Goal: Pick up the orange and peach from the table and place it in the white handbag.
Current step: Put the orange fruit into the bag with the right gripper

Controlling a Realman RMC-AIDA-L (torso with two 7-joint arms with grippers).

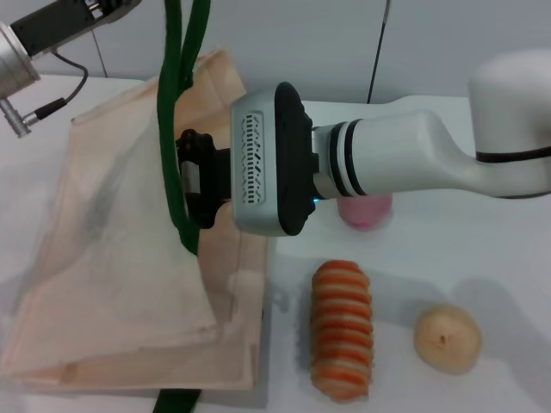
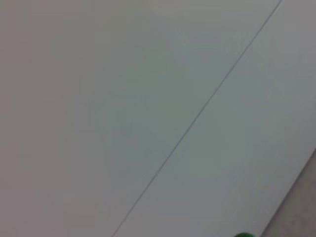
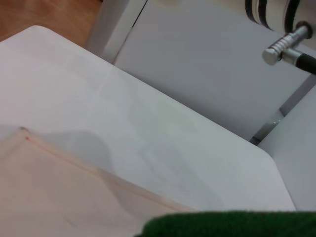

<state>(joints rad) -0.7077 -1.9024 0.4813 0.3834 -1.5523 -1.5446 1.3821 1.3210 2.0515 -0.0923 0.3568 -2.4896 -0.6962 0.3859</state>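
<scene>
We see a white table (image 1: 482, 249) carrying the whole scene, and the largest thing on it is the white handbag (image 1: 112, 284), a cream-beige cloth tote spread over the table's left half with its mouth opening toward the right. Its dark green strap handles (image 1: 176, 112) rise steeply out of the top of the head view, toward the left arm (image 1: 34, 39), whose silver and black wrist shows only at the upper left corner; we cannot see that arm's gripper, and its wrist camera shows little but a pale blank surface.

The right arm (image 1: 430, 159) reaches across from the right, its grey and black wrist housing over the bag's right edge. The right gripper (image 1: 194, 176) sits at the straps, black fingers pressed against the green webbing, but we cannot tell how its jaws stand. The right wrist view shows the bag's cloth edge, bare table and a strip of green strap close to the lens.

Near the table's front edge lies an orange-and-cream striped roll (image 1: 342, 329), and just to its right a beige round fruit (image 1: 447, 338) with a dimple. The peach (image 1: 366, 211), pale pink, rests on the table behind the roll, partly hidden under the right arm. We find the orange in none of the views.
</scene>
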